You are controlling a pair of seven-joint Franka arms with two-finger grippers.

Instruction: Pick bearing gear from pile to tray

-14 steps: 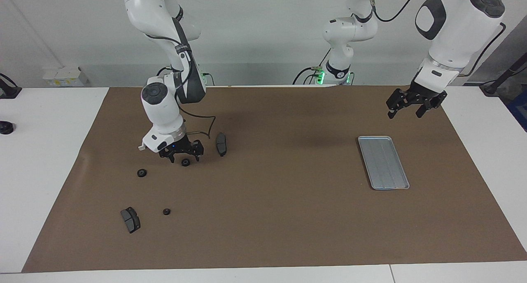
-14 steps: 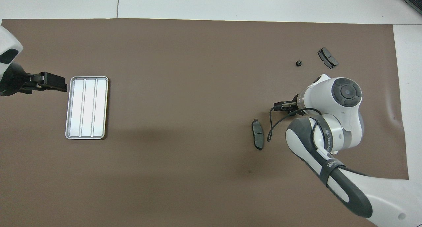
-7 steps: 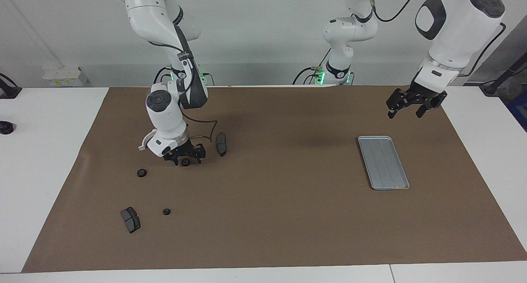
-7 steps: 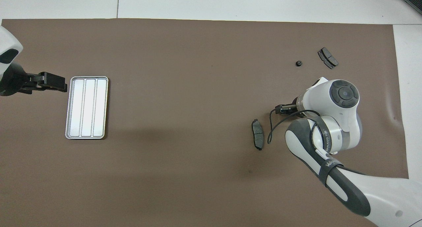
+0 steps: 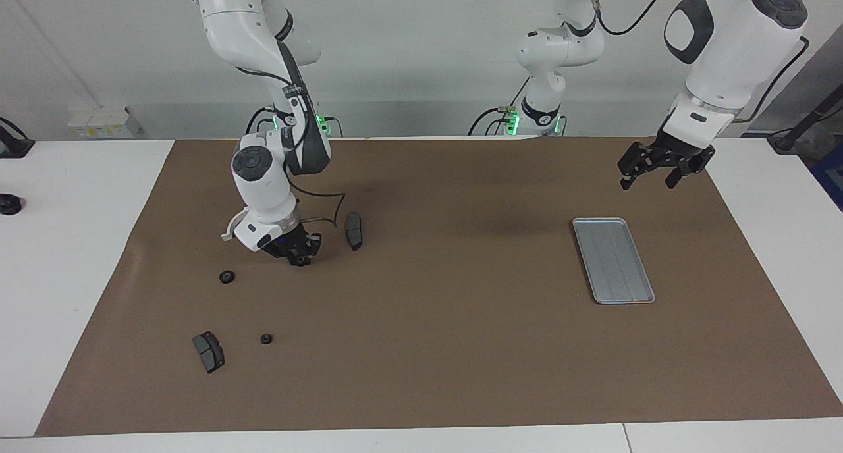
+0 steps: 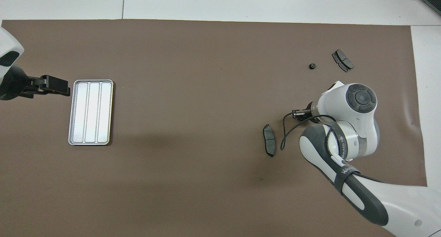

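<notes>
**Right gripper down on a small black round piece, tray empty**

Small black round piece (image 5: 300,261) sits on the brown mat between the right gripper (image 5: 298,258) fingers, which are drawn in narrow around it. Can't tell whether it is actually clamped or lifted off the mat. In the overhead view the wrist and arm hide the piece completely; only a bit of the gripper pokes out.

Tray (image 5: 613,260) is at the left arm's end of the bench, nothing in it, well apart from the piece.

Rest of the pile around the right fingers: one brake pad (image 5: 354,230) just beside them toward the tray end, another round piece (image 5: 226,276) near them toward the bench end, a third round piece (image 5: 266,338) and second brake pad (image 5: 209,351) farther from the robots.

Left gripper (image 5: 649,173) waits in the air over the mat close to the tray's end away from the robots, fingers spread wide, holding nothing.
</notes>
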